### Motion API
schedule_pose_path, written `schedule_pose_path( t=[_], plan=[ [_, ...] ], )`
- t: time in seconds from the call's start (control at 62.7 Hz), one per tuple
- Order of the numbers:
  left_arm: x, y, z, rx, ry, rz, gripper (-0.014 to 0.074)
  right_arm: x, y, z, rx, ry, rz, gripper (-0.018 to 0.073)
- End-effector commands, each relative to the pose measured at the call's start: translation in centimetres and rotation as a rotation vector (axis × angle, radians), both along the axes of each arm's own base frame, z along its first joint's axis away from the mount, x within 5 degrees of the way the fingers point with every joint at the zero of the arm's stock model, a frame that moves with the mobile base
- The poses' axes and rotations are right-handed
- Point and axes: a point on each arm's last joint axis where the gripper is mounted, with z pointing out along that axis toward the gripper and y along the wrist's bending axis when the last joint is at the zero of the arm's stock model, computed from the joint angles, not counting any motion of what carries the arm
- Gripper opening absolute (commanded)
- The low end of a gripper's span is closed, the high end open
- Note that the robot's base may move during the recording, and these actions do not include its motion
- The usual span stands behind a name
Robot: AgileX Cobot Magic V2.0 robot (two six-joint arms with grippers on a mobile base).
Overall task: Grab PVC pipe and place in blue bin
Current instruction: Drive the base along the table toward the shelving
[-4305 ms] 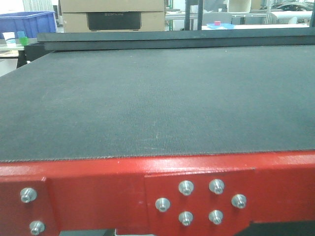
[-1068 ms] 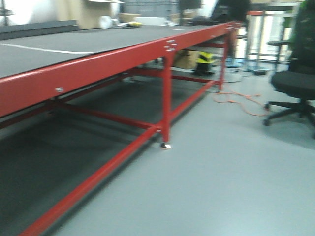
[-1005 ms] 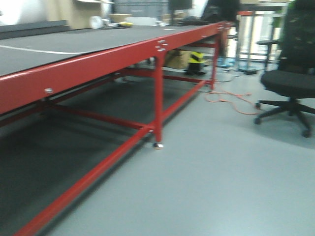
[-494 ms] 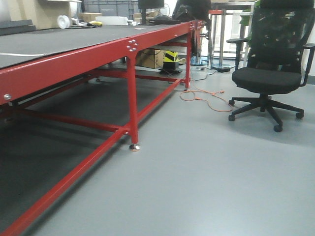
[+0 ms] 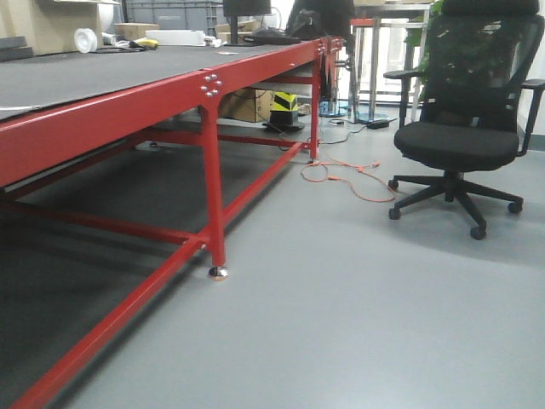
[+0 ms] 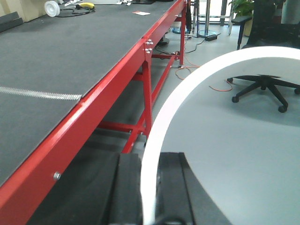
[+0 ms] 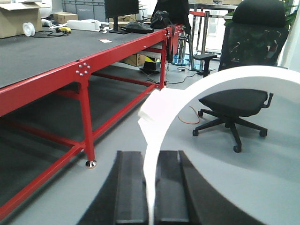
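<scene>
A white curved PVC pipe (image 6: pixel 187 89) arcs up and to the right from between the black fingers (image 6: pixel 126 187) of my left gripper (image 6: pixel 150 197), which is shut on it. In the right wrist view my right gripper (image 7: pixel 151 192) is shut on a white curved PVC pipe (image 7: pixel 187 91) with a blocky end piece (image 7: pixel 157 108) at its upper left. Both grippers hang over the grey floor beside the red table. Neither gripper nor pipe shows in the front view. The blue bin is out of view.
A long red-framed table (image 5: pixel 128 102) with a dark mat top runs along the left, its leg (image 5: pixel 213 196) on the floor. A black office chair (image 5: pixel 460 128) stands at the right. An orange cable (image 5: pixel 349 175) lies on the grey floor (image 5: pixel 341 324).
The front view has swung from facing the table top, with a blue bin at its far left, to looking along the table's side. The chair has come mostly into view.
</scene>
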Motion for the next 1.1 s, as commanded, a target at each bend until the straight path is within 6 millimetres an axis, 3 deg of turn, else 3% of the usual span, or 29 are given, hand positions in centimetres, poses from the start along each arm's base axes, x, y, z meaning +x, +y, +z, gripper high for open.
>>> schedule_pose_path(
  t=[0.0,1.084],
  plan=[
    [-0.11,-0.07,0.36,-0.009,-0.03,-0.004,-0.0111,-0.11,0.02,0.22,-0.006,-0.028,0.0,-0.0162],
    [-0.11,-0.07,0.36,-0.009,-0.03,-0.004,-0.0111,-0.11,0.02,0.22,-0.006,-0.028,0.0,-0.0162]
  ],
)
